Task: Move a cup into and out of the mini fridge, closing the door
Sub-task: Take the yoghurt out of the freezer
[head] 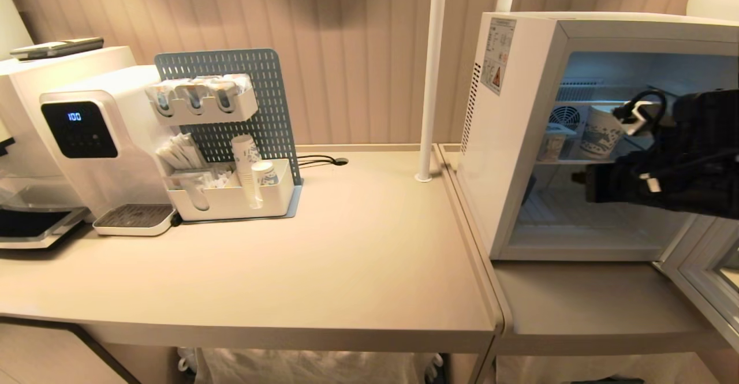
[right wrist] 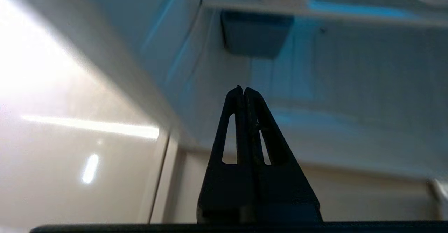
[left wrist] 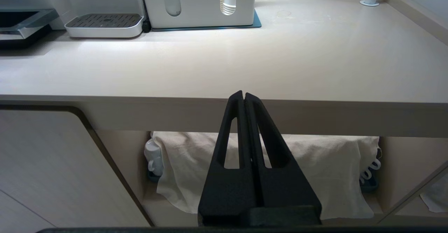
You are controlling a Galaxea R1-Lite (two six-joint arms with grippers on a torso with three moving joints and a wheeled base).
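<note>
One lidded clear container stands upright on the mini fridge [head: 514,135] shelf, near its left edge; the door [head: 707,277] hangs open at the right.
Beside it stands one taller paper cup [head: 600,133]; right gripper [right wrist: 244,89], fingers pressed together, points into the fridge; left gripper [left wrist: 244,94], fingers likewise together, sits below the worktop [head: 346,245] front edge.

The right arm [head: 664,159] hides part of the mini fridge [head: 519,141] interior; the door [head: 707,280] is cut off.
</note>
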